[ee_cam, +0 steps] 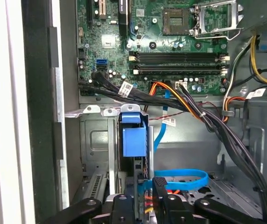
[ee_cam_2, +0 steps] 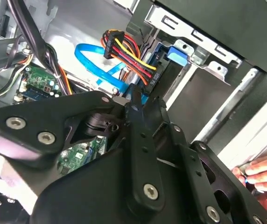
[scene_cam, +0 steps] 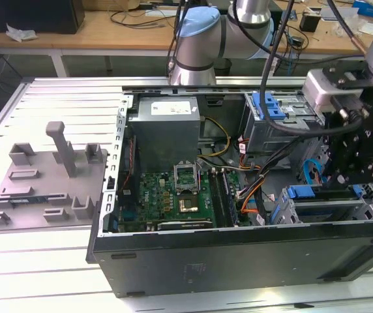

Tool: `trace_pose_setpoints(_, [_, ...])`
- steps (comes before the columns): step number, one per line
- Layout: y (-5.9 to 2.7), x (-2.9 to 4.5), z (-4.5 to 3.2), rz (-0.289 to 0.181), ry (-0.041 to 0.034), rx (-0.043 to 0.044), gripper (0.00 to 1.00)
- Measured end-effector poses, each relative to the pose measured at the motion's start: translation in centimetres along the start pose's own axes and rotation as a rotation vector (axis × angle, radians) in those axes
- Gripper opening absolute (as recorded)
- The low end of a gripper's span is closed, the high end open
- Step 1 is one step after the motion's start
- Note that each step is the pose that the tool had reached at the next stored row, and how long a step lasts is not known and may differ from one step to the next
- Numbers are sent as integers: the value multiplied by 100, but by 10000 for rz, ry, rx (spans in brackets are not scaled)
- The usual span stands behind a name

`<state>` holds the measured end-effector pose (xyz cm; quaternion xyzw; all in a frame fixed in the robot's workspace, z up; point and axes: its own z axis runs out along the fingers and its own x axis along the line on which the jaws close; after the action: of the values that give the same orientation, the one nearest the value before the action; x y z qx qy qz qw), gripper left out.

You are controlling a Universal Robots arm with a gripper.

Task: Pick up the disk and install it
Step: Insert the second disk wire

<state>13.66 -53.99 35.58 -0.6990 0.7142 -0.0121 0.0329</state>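
Tech: End effector [scene_cam: 346, 179] sits at 3 o'clock in the exterior view, low over the lower drive cage [scene_cam: 284, 212] of the computer case [scene_cam: 238, 241]. It is partly open.

Lead: Where's the disk?

Tech: The disk [scene_cam: 327, 210] is in that lower cage, at 4 o'clock inside the case, with its blue frame showing along the edge. The first wrist view looks at the disk [ee_cam: 134, 140] edge-on, standing in its slot just beyond the end effector [ee_cam: 159, 184].

Lead: So it's the seating step, I'd judge. How to do it well?

Tech: Keep the push straight along the cage rails, with no tilt, and press on the frame rather than the label. The blue cable [ee_cam: 180, 177] loops right beside the slot, and the coloured wire bundle [ee_cam_2: 129, 53] hangs near the end effector [ee_cam_2: 134, 98], so neither should get pinched. A person's hand [ee_cam_2: 259, 172] is close to the case wall too.

Lead: What else is in the case?

Tech: Circuit board [scene_cam: 173, 195] at 7 o'clock, power supply [scene_cam: 167, 124] at 11, and an upper cage [scene_cam: 291, 130] with a blue bracket [scene_cam: 268, 104] at 1.
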Motion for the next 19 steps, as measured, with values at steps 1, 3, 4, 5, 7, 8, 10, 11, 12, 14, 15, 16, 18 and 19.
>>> trace_pose_setpoints(1, [-2, -7, -34, 0, 6, 0, 30])
trace_pose_setpoints(3, [-5, -23, -92, -2, 24, 1, 30])
trace_pose_setpoints(4, [-7, -35, -119, -3, 42, 1, 30])
trace_pose_setpoints(5, [-8, -51, -141, -5, 67, 2, 30])
trace_pose_setpoints(7, [-8, -110, -207, -15, 189, 4, 28])
trace_pose_setpoints(8, [-7, -130, -234, -19, 235, 4, 22])
trace_pose_setpoints(10, [-6, -152, -278, -26, 312, 7, 11])
trace_pose_setpoints(11, [-5, -160, -293, -29, 349, 11, 11])
trace_pose_setpoints(12, [-3, -166, -298, -30, 382, 12, 11])
trace_pose_setpoints(14, [-2, -173, -300, -35, 418, 17, 11])
trace_pose_setpoints(15, [-2, -173, -300, -34, 417, 18, 11])
trace_pose_setpoints(16, [-2, -173, -300, -34, 418, 19, 11])
trace_pose_setpoints(18, [0, -177, -300, -34, 417, 28, 11])
trace_pose_setpoints(19, [0, -177, -300, -34, 418, 29, 11])
